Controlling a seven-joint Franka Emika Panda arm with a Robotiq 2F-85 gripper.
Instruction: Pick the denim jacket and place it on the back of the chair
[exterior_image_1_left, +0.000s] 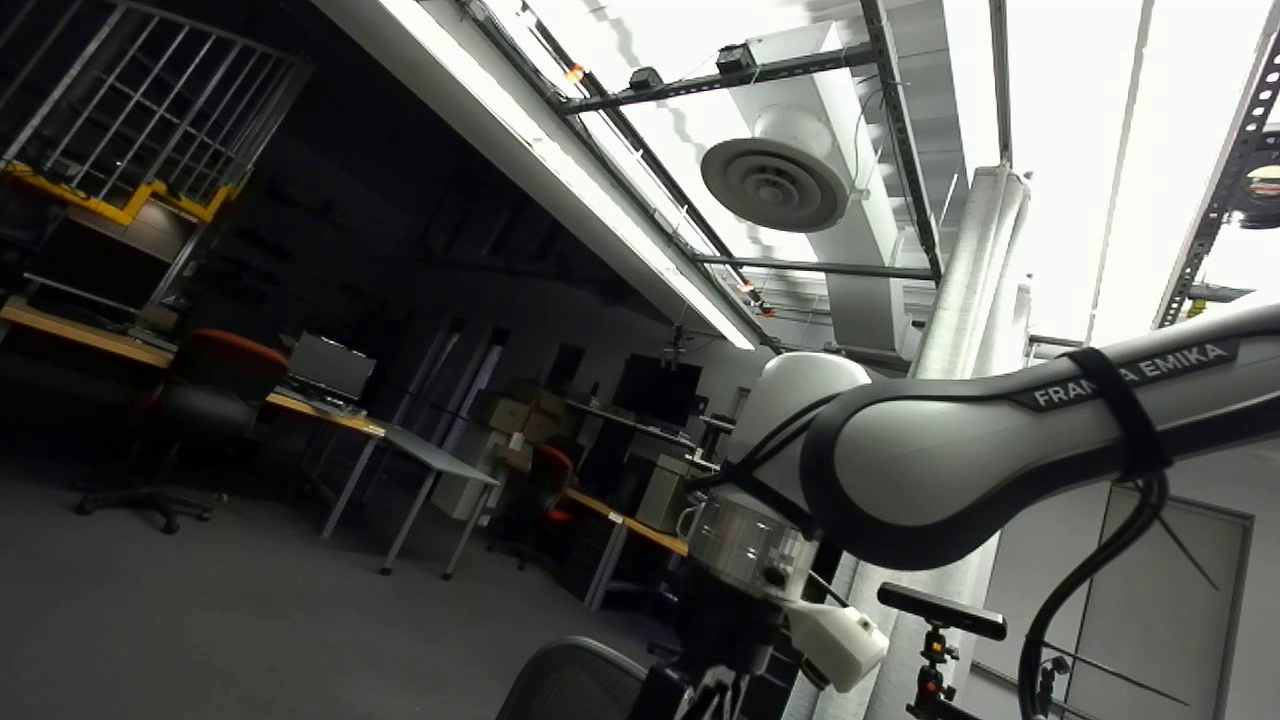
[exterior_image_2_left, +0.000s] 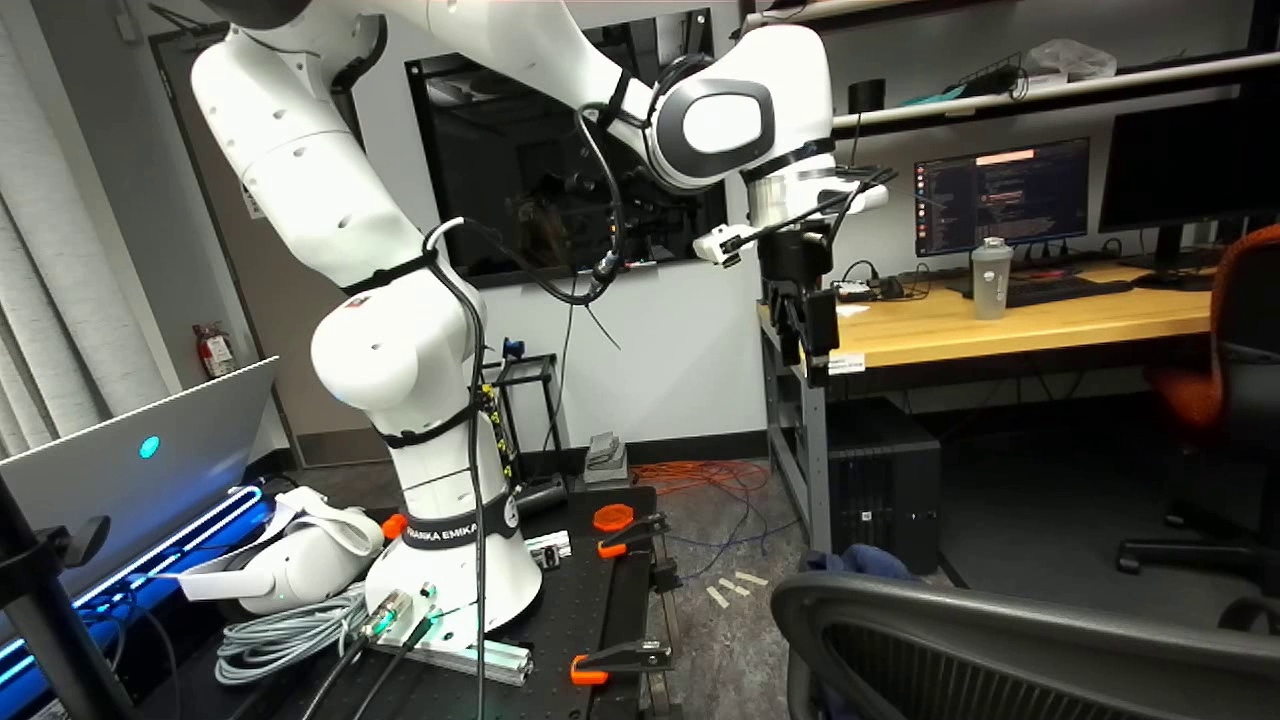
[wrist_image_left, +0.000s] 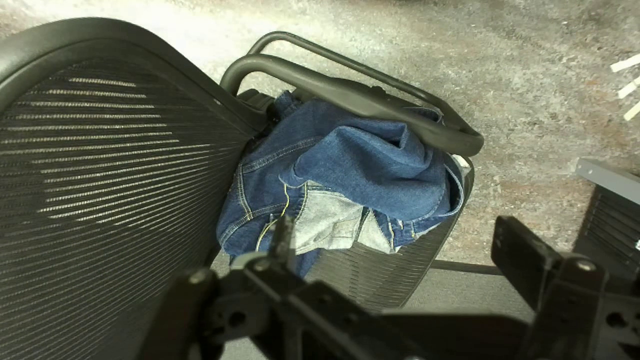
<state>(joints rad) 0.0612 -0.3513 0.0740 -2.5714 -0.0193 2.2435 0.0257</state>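
A bottle (exterior_image_2_left: 991, 280) rests on the table (exterior_image_2_left: 930, 325), the jacket (wrist_image_left: 350, 165) on the chair seat (wrist_image_left: 372, 275); the hand (wrist_image_left: 394, 227) points down, spread wide.

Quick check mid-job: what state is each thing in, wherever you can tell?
Gripper: open, holding nothing
Chair: upright
Denim jacket: bunched on the chair's seat, not over its back
Shaker bottle: upright, lid on
Desk monitor behind the shaker bottle: screen on
Neighbouring monitor: screen dark
Laptop: lid raised, logo lit
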